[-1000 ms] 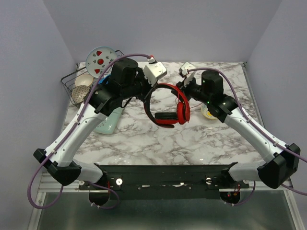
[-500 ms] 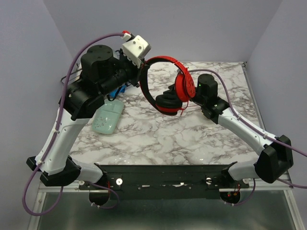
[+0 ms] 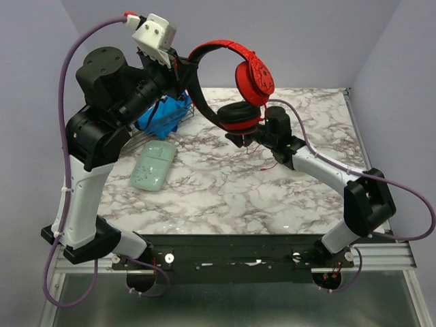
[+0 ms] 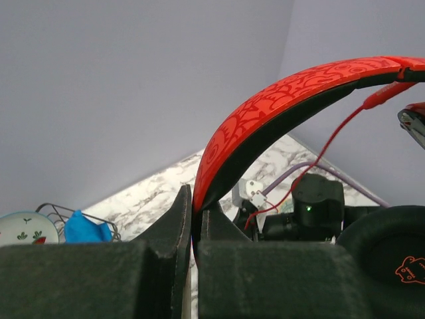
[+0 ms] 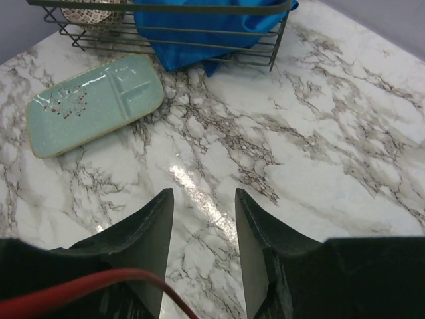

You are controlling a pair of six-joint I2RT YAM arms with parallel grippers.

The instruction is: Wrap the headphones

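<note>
The red headphones [image 3: 225, 49] hang in the air above the back of the table. My left gripper [image 3: 185, 71] is raised high and shut on the middle of the headband [image 4: 279, 103], which is pinched flat between its fingers [image 4: 179, 212]. One red ear cup [image 3: 255, 78] faces up and the other shows its black pad [image 3: 238, 114] below it. The thin red cable [image 3: 267, 163] trails down to the table. My right gripper [image 3: 240, 138] sits just under the lower cup. It is open with only marble between its fingertips [image 5: 202, 199], and the cable [image 5: 86, 282] crosses its left finger's base.
A mint green tray [image 3: 153, 170] lies at the left of the marble table [image 3: 225, 197]. Behind it stands a wire basket [image 3: 146, 133] holding a blue cloth [image 3: 163, 114]. A patterned plate [image 4: 20, 229] sits by the basket. Grey walls close in on three sides.
My left arm has swung up and lifted the headphones higher. The right gripper has opened wider and moved left, coming under the ear cups.
</note>
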